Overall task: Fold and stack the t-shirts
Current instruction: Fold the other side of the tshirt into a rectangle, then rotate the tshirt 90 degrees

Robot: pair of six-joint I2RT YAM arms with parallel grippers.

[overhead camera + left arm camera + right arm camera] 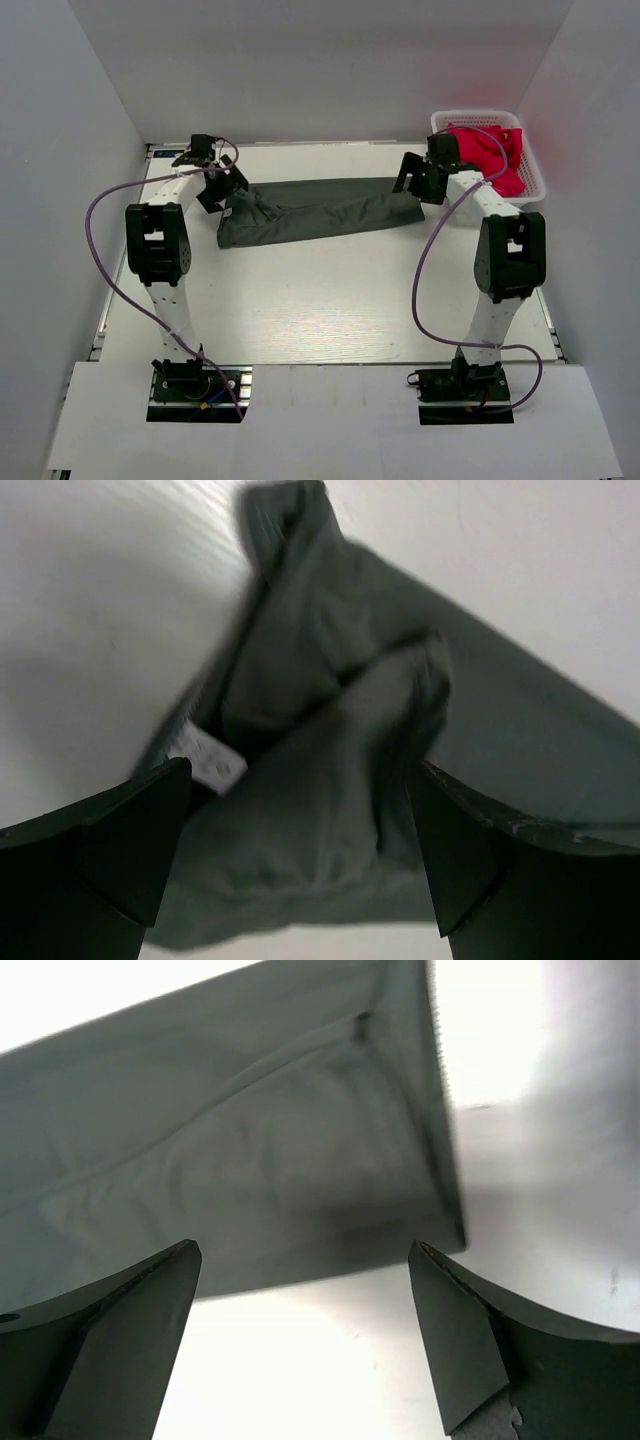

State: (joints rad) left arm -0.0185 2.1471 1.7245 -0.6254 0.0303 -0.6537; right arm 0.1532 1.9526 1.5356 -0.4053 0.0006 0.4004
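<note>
A dark charcoal-grey t-shirt lies in a long folded band across the far middle of the table. Its left end is bunched, with a small pale neck label showing. My left gripper is open just above that bunched end, with cloth between the fingers in the left wrist view. My right gripper is open and empty above the band's right end. Red-pink t-shirts lie heaped in the white mesh basket at the far right.
The white basket stands at the far right corner against the wall. White walls close the table at the back and sides. Purple cables loop from both arms over the near table area.
</note>
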